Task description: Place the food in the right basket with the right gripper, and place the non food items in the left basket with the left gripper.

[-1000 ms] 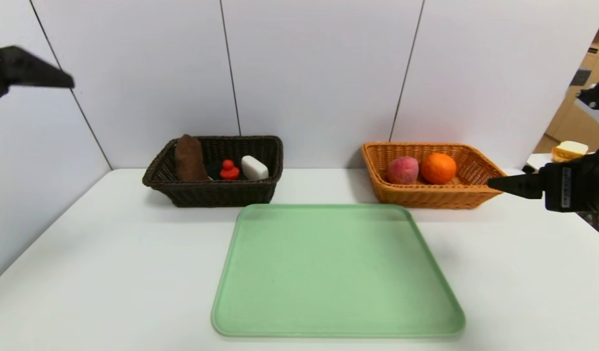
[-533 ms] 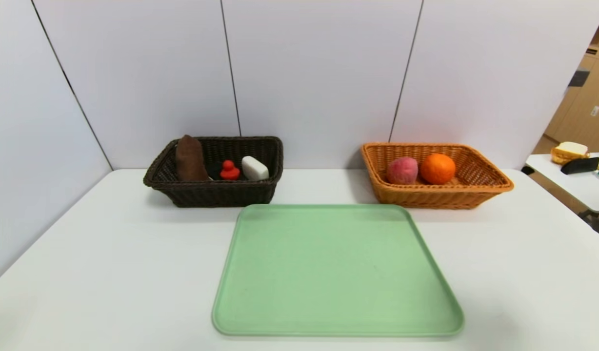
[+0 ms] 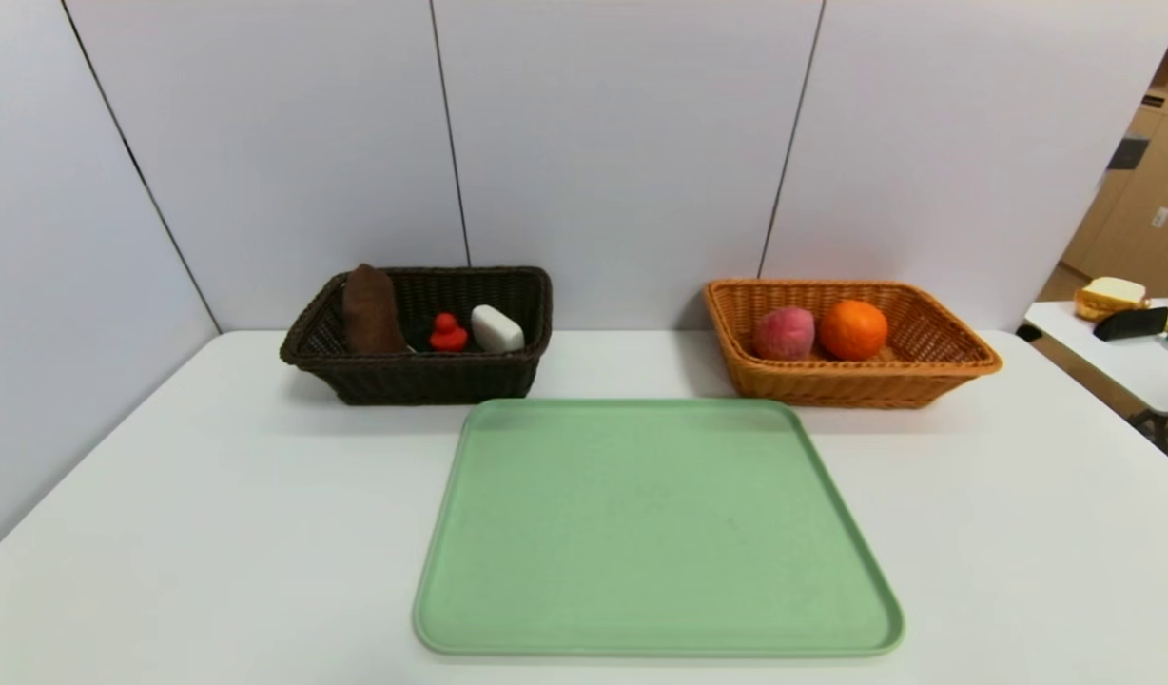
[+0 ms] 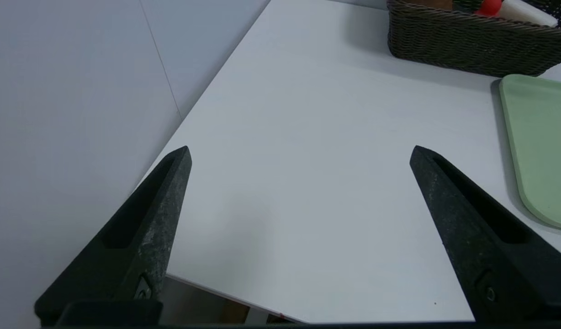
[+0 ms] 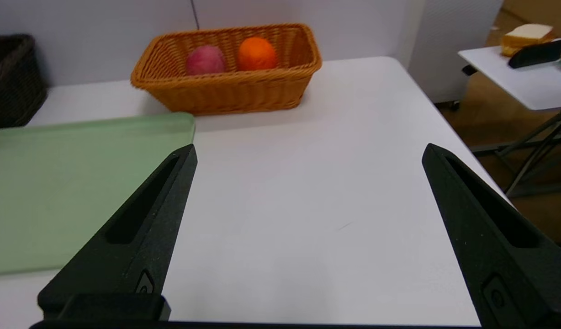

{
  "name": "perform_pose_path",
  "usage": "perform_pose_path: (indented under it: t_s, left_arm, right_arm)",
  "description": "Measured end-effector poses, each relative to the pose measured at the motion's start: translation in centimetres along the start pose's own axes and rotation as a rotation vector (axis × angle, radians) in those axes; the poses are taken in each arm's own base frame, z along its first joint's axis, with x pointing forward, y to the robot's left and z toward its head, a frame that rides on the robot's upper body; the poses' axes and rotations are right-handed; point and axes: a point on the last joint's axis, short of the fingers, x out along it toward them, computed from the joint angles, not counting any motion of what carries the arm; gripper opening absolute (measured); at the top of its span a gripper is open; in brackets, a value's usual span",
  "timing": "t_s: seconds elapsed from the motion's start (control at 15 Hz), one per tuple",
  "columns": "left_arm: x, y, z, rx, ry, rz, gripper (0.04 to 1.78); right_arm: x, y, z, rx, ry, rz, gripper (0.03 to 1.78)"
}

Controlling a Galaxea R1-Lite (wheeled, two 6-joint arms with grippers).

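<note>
Both my grippers spread, holding nothing: left gripper (image 4: 299,153) beside tray (image 4: 541,146); right gripper (image 5: 308,151) facing orange basket (image 5: 225,89).

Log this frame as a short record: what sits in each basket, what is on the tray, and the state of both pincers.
left basket: dark brown wicker basket holding a brown oblong object, a small red toy figure and a white rounded block
right basket: orange wicker basket holding a pink-red round fruit and an orange
tray: flat green plastic tray, nothing on it
left pincer: open, holding nothing, over the white table near its left edge
right pincer: open, holding nothing, over the table right of the tray
task status: sorting looks done
</note>
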Motion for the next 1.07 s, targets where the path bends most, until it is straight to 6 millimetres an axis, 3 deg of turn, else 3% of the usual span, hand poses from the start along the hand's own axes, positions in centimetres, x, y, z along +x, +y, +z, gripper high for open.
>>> perform_pose_path:
  t_s: [0.2, 0.53, 0.8, 1.07]
  left_arm:
    - [0.0, 0.2, -3.1, 0.063, -0.091, -0.023, 1.69]
    - [0.2, 0.0, -4.6, 0.090, -0.151, -0.122, 1.69]
    - [0.6, 0.0, -5.2, 0.088, -0.130, -0.123, 1.69]
    - [1.4, -0.2, -5.7, 0.077, -0.141, -0.128, 1.69]
  right_arm:
    - [-1.1, -0.2, 1.0, 0.010, -0.079, -0.056, 1.70]
    - [-2.1, -0.3, 2.0, -0.007, -0.130, -0.145, 1.70]
    - [-2.8, 0.1, 0.2, -0.057, -0.100, -0.147, 1.70]
    - [-4.1, 0.0, -2.7, -0.112, -0.184, -0.033, 1.70]
